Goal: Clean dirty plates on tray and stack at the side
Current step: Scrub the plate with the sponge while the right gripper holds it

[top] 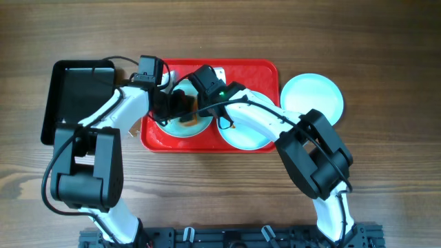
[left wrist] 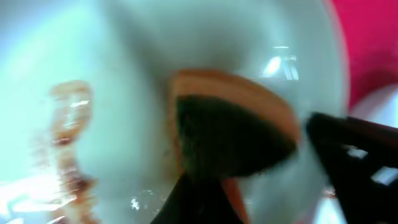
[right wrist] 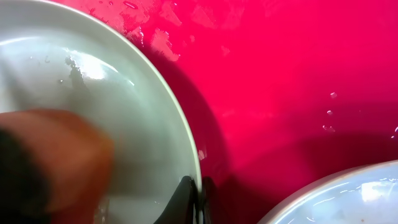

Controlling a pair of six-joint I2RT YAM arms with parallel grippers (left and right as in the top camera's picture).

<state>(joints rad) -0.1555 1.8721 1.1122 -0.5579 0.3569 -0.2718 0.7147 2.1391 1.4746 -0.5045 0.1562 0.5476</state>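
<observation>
You are roughly a third of the way through. The side plate [top: 312,96] already rests on the table at the tray's [top: 255,72] 3 o'clock and looks clean, while two plates remain on the tray. The left plate [top: 180,129], in the tray's 9 o'clock part, is the one being scrubbed. Brown streaks [left wrist: 68,118] show at 9 o'clock in the left wrist view, so treat it as unfinished. The right plate [top: 248,134], toward the tray's 5 o'clock, looks untouched; a small orange-brown food spot shows on it. Your left gripper [top: 176,103] is pinching a sponge [left wrist: 230,130], orange with a dark scouring face, held down on the left plate near its middle. Your right gripper [right wrist: 198,194] is pressed together on that same plate's rim, at about its 2 o'clock seen from overhead, on the side toward the right plate, and seems to be steadying it. What is left: finish this plate, stack it on the side plate, then do the right plate.
</observation>
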